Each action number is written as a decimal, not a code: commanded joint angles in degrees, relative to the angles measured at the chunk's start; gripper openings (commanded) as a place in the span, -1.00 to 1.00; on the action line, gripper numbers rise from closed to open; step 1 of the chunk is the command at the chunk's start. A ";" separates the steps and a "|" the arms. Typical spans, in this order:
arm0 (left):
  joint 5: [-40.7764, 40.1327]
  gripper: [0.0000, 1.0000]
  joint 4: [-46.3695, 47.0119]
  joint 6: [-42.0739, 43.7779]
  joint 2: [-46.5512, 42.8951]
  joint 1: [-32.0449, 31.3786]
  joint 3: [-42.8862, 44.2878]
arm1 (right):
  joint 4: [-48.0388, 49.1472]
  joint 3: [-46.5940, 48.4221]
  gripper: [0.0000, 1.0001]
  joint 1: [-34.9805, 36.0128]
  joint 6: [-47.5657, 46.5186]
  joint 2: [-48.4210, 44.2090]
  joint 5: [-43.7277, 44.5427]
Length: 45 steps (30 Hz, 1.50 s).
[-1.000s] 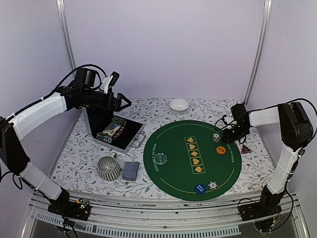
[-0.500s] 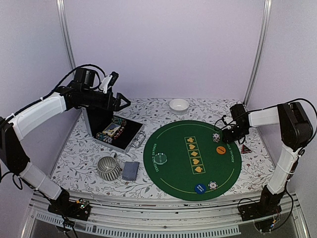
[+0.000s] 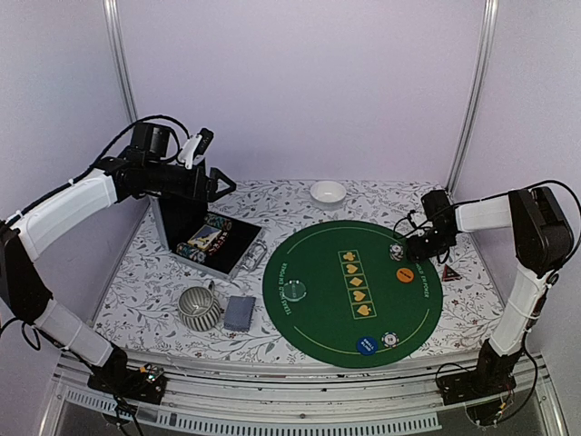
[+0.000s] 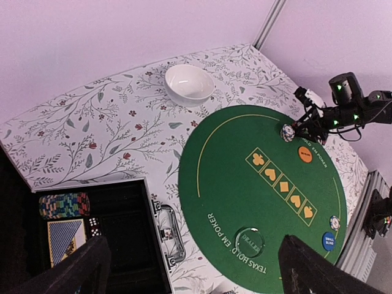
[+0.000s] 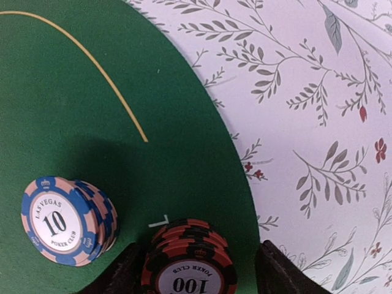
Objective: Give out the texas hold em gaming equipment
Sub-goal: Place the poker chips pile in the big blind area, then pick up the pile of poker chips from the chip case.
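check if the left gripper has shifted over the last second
Yes, slightly: the left gripper has drifted left and a touch up in the top view, away from the white bowl, still open above the black case.

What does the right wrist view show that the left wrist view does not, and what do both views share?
Only the right wrist view: readable numbers on two chip stacks, a blue 10 stack and a red-black 100 stack inside the open right gripper. Only the left wrist view: the white bowl, the open case, the orange button, the blue button. Both: the green mat and the floral cloth.
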 commanded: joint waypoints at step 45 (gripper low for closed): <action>-34.69 -0.30 -15.13 11.12 48.50 -1.99 31.24 | -1.89 2.78 0.98 7.74 -3.87 -18.38 -2.30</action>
